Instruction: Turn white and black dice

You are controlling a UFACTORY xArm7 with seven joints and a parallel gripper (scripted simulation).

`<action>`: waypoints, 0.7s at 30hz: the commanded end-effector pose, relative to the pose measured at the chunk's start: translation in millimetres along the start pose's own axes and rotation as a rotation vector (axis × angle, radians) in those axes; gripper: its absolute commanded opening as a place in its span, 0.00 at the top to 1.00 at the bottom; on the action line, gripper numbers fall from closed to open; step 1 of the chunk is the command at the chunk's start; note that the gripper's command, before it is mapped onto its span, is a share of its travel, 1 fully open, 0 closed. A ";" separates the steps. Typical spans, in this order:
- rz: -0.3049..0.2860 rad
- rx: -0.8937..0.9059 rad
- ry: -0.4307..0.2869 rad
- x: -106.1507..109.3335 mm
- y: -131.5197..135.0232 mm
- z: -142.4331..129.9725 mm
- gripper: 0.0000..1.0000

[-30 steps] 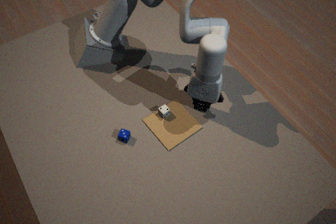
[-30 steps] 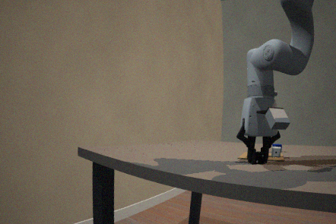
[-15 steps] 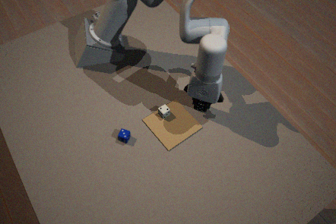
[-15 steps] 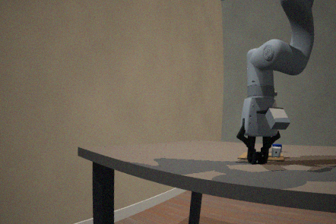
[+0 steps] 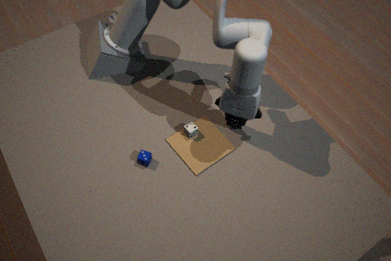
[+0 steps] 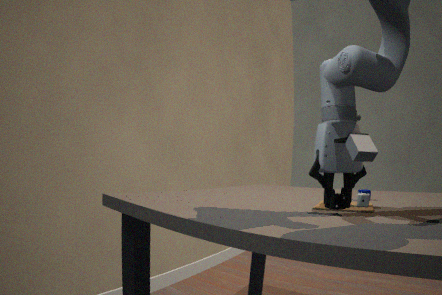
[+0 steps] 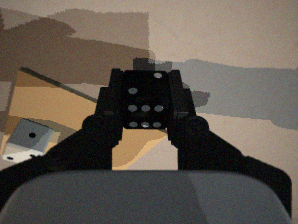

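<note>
My gripper (image 5: 234,123) (image 6: 337,202) (image 7: 145,85) is shut on the black die (image 7: 145,102), low at the back right edge of the tan mat (image 5: 208,153) (image 6: 369,208) (image 7: 45,102). In the wrist view the die sits between the two black fingers, its near face showing several pips. In the top and exterior views the fingers only partly hide it. The white die (image 5: 191,130) (image 6: 363,199) (image 7: 30,137) lies flat on the mat's back left corner. The blue die (image 5: 144,157) lies on the table left of the mat, with two pips on top.
The arm's base (image 5: 117,42) stands at the back left of the grey table top. The table's curved edge (image 6: 200,223) shows in the exterior view. Wooden floor surrounds the table.
</note>
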State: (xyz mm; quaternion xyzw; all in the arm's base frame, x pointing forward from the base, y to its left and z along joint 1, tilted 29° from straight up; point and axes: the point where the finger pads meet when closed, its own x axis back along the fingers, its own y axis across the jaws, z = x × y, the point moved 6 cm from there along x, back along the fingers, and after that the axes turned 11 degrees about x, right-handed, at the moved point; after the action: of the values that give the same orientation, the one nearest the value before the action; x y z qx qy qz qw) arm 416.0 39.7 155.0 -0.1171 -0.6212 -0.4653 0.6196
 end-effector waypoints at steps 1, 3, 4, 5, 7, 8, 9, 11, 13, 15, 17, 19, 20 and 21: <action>-0.013 -0.001 -0.024 44.4 -3.1 5.9 0.73; -0.013 -0.001 -0.024 52.4 -3.2 6.1 0.73; -0.013 -0.001 -0.024 52.4 -3.2 6.1 0.73; -0.013 -0.001 -0.024 52.4 -3.2 6.1 0.73; -0.013 -0.001 -0.024 60.2 -3.3 6.3 0.73; -0.013 -0.001 -0.024 67.3 -3.4 6.5 0.73; -0.013 -0.001 -0.024 73.5 -3.5 6.6 0.73; -0.013 -0.001 -0.024 78.7 -3.6 6.7 0.73; -0.013 -0.001 -0.024 85.3 -3.6 6.9 0.73; -0.013 -0.001 -0.024 87.4 -3.7 7.0 0.73; -0.013 -0.001 -0.024 87.5 -3.7 7.0 0.73; -0.013 -0.001 -0.024 87.5 -3.7 7.0 0.73; -0.013 -0.001 -0.024 87.5 -3.7 7.0 0.73; -0.013 -0.001 -0.024 87.5 -3.7 7.0 0.73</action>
State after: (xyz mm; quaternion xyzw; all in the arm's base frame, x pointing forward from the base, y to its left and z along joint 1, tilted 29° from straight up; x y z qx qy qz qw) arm 395.5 7.5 226.7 -0.1169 -0.6254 -0.4664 0.6146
